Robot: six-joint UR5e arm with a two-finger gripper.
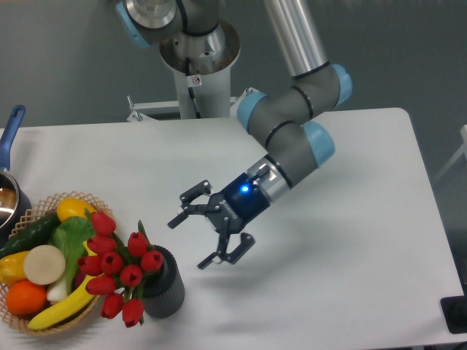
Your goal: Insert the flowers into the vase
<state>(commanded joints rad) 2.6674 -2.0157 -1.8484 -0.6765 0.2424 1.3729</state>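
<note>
My pincer (202, 238) hung with its two fingers spread wide and nothing between them, up and to the right of the vase (163, 289) and clear of it. I saw a blue light lit on the wrist just behind the fingers, and the grey arm (292, 138) with its pale blue joints rose away toward the top of the view. The dark ribbed vase stood upright on the white table (350, 248) near the front edge. The flowers (117, 270) sat in it, their stems down in its mouth and the red heads spilling out to the left, leaning over the rim of the basket (36, 211) just beside. The basket held a banana, an orange and some green and yellow vegetables. At the far left edge I could make out part of a pot (9, 193) with a blue handle
</note>
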